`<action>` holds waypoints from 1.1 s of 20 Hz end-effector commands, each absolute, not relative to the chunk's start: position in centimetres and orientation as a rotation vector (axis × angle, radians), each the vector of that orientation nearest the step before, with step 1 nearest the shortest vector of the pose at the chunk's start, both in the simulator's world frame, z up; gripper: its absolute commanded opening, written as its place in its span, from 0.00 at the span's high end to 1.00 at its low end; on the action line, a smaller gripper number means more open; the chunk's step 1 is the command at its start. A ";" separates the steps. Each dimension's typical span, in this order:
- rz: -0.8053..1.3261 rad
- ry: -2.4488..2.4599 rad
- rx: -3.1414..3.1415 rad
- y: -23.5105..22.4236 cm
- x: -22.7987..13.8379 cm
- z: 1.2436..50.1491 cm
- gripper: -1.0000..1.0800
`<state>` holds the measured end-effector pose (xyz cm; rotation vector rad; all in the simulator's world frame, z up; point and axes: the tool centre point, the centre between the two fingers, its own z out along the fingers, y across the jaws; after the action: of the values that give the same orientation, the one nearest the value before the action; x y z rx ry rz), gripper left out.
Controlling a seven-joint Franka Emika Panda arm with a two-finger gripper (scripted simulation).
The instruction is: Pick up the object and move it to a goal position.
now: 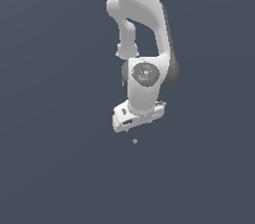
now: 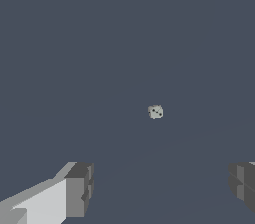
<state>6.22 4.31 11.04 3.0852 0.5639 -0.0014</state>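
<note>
Just below the gripper (image 1: 130,129), whose jaws stand wide and empty, the object (image 1: 135,141) lies apart on the floor: tiny, die-like, likely light and rigid; pinch its flat opposite faces.

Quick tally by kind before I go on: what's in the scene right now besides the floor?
Small pale grey lump with dark dots (the object): 1
White robot arm: 1
Tool, open, object not held: 1
Total: 3
</note>
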 end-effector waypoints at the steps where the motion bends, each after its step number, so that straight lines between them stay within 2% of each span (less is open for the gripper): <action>1: -0.001 0.640 3.071 4.1 7.2 9.6 0.04; 10: 0.000 0.799 3.037 3.6 9.1 6.4 0.04; 22: -0.001 0.817 3.033 3.6 9.2 4.6 0.04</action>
<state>9.29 3.55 5.15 3.0332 0.8164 0.0009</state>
